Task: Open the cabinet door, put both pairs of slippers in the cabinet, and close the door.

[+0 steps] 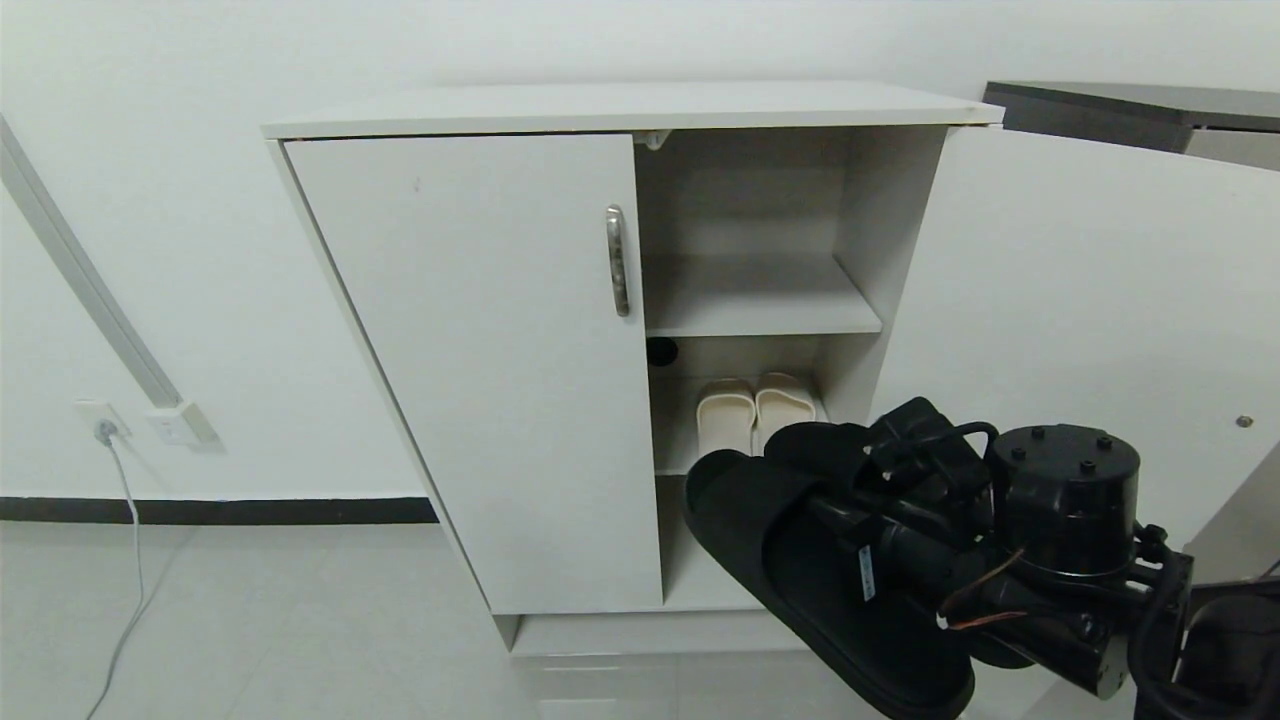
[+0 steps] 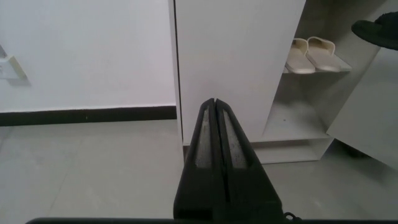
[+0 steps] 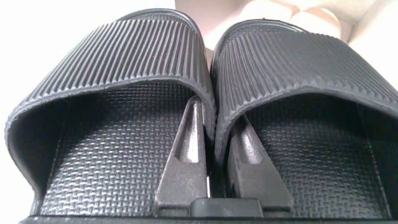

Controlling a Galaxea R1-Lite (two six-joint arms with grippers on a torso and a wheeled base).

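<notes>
Doors: the right door (image 1: pixel 1080 300) of the cabinet (image 1: pixel 620 105) stands swung wide, just beside the right gripper (image 3: pixel 214 134). The left door (image 1: pixel 480 370) is flat shut, its handle (image 1: pixel 617 262) free. I judge the opening step done.

First pair: the cream slippers (image 1: pixel 755 410) sit side by side on the middle shelf (image 1: pixel 672 450), inside the cabinet, ahead of the right gripper and a little above it. That half of the stowing reads as finished.

Second pair: the black slippers (image 1: pixel 760 520) hang in the air at the open side, not yet past the front edge as far as I can tell. The right gripper has one of its fingers (image 3: pixel 186 155) inside each slipper. They are closed on the two inner side walls, pinching the pair together, with the toe ends pointing toward the cabinet.

Left gripper (image 2: pixel 214 143): fingers pressed together, holding nothing, low over the floor (image 2: pixel 87 168), facing the closed left door.

Compartments: the upper shelf (image 1: pixel 760 300) is bare, the middle shelf carries the cream pair, and the bottom compartment (image 1: pixel 690 580), directly ahead of the black pair, shows nothing in its visible part.

Left to do, by my reading: set the black pair inside, let go, and swing the right door shut.
</notes>
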